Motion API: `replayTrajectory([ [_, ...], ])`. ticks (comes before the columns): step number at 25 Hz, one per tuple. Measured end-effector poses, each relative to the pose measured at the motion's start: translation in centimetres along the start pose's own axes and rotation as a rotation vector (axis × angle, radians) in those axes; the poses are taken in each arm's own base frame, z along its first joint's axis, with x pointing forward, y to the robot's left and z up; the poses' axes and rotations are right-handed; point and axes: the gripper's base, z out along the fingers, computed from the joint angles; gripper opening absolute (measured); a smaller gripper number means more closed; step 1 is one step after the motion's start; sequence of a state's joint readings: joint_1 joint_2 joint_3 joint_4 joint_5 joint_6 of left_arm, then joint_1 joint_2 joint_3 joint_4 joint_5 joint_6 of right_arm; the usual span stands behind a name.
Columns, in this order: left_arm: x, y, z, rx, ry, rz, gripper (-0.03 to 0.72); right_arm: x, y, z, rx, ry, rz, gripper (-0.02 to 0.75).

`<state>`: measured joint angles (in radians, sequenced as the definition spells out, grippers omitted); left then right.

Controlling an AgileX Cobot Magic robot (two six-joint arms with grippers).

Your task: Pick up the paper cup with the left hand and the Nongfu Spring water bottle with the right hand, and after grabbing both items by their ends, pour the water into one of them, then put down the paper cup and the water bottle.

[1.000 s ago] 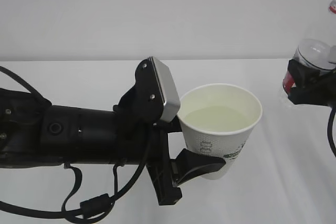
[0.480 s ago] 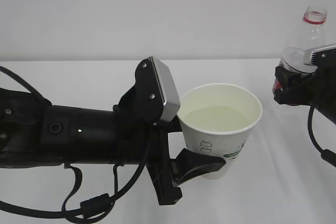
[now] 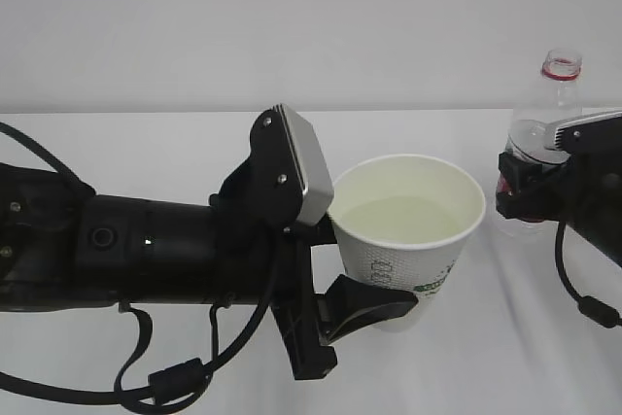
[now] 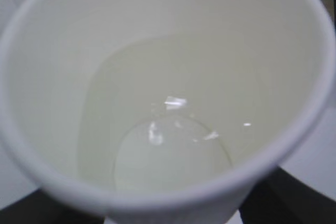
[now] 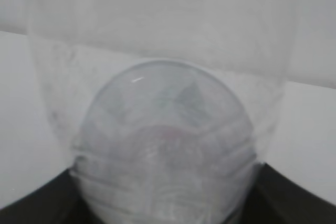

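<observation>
- The paper cup [image 3: 408, 240] sits a little right of centre in the exterior view, upright, and is clasped at its side by the left hand [image 3: 340, 259], which reaches in from the left on a thick black arm [image 3: 126, 255].
- A looping black cable [image 3: 146, 376] hangs below that arm.
- The jaws of the left hand are set fairly wide and are closed on the cup: a grey flat finger plate [image 3: 309, 167] stands against the cup's rim at the far left side, and a black finger [image 3: 364, 306] wraps under its lower near side.
- The water [image 4: 168, 145] lies in the cup as a pale pool with small glints; in the left wrist view the cup's cream inside [image 4: 79, 51] fills almost the whole picture, the rolled rim around it.
- Green-grey printed marks [image 3: 428, 284] show on the cup's outer wall.
- The white tabletop [image 3: 486, 357] lies beneath everything.
- At the far right, the Nongfu Spring water bottle [image 3: 554, 94] stands about upright, well apart from the cup, its red neck ring near the top.
- The right hand [image 3: 544, 187] grips the bottle at its lower body, jaws closed around it.
- In the right wrist view the clear ribbed bottle [image 5: 163, 145] fills the frame between the black jaws.
</observation>
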<state>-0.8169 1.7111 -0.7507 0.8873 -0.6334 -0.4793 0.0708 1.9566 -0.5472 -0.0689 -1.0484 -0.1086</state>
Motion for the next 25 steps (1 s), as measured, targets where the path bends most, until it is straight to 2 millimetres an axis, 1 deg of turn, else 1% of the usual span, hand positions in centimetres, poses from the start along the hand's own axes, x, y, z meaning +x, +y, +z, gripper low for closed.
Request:
replayTrajectory([
  [5,0.00,0.01,0.00,-0.001,0.000,-0.001,0.492,0.16,-0.02,0.17,0.007,-0.023,0.007,0.449],
  [8,0.00,0.01,0.00,-0.001,0.000,-0.001,0.492,0.27,-0.11,0.22,0.018,-0.029,0.023,0.519],
  [11,0.00,0.01,0.00,-0.001,0.000,-0.001,0.492,0.22,-0.35,0.17,0.045,-0.042,0.064,0.624],
  [13,0.00,0.01,0.00,-0.001,0.000,-0.001,0.492,0.21,-0.48,0.12,0.059,-0.048,0.081,0.655],
  [15,0.00,0.01,0.00,-0.001,0.000,-0.001,0.492,0.29,-0.51,0.04,0.064,-0.044,0.088,0.665],
  [25,-0.01,0.02,0.00,-0.002,-0.001,-0.003,0.492,1.02,-0.36,-0.72,0.061,-0.016,0.107,0.669],
])
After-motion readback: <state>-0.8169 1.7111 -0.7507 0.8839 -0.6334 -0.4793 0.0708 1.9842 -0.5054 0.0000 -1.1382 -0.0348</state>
